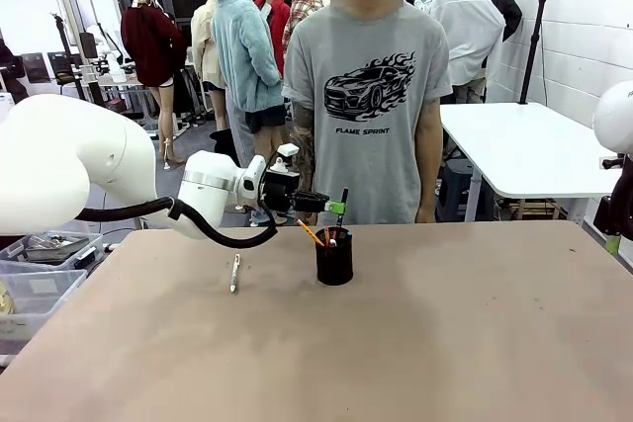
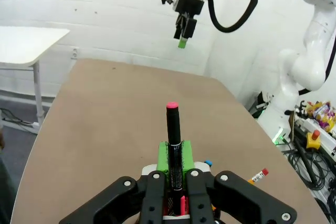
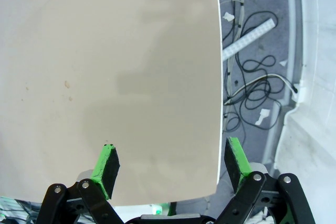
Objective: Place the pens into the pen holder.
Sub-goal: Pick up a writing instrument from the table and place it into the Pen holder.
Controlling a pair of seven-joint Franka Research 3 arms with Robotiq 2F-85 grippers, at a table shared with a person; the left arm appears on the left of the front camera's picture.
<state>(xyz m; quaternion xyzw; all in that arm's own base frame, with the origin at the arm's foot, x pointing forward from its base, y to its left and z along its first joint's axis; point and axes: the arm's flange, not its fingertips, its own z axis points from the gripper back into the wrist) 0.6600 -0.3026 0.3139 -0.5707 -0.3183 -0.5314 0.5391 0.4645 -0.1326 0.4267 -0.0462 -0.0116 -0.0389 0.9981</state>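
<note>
Table [image 1: 445,343], left of centre frame: white-silver pen [image 1: 234,272] lies flat, well apart from the pen holder [image 1: 334,262] at centre, with the orange pencil [image 1: 312,233] leaning out of it toward upper left. Just above the holder, left gripper [image 1: 331,208] is clamped on the black pen [image 1: 343,199], held roughly upright; a person in a grey shirt [image 1: 371,96] stands behind at the far edge. Right gripper [image 3: 172,161], bottom of its wrist view, has jaws spread wide over the table's edge, with cables [image 3: 252,93] on the floor at right.
</note>
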